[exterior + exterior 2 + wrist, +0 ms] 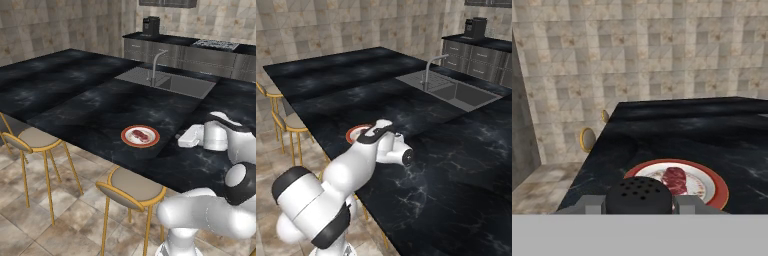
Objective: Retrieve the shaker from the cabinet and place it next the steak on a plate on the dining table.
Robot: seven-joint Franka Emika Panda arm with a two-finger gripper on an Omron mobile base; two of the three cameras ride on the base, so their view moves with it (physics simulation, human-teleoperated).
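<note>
The shaker point(639, 196) is pinched between the two fingertips point(592, 204) of the gripper point(639, 205), seen in the hand view as a black cap with small perforations; no brand, label or writing can be read on it or on anything else. Whether the shaker touches the slab cannot be told.

Just beyond the cap, the plate point(719, 186) is seen with its orange-red rim, and the steak point(675, 180) lies on it, near its middle. In the left base view the plate point(126, 138) sits on the dining table point(90, 100) close to the near edge, with the gripper point(181, 138) held just to its right, apart from it.

Open black marble is seen beyond the plate and to its left. A recessed sink point(172, 82) with a tall faucet point(156, 62) is set further in, well apart from the plate. Two stools point(131, 187) with tan seats are tucked under the near edge. A tiled wall point(662, 55) is seen beyond the table's far end.
</note>
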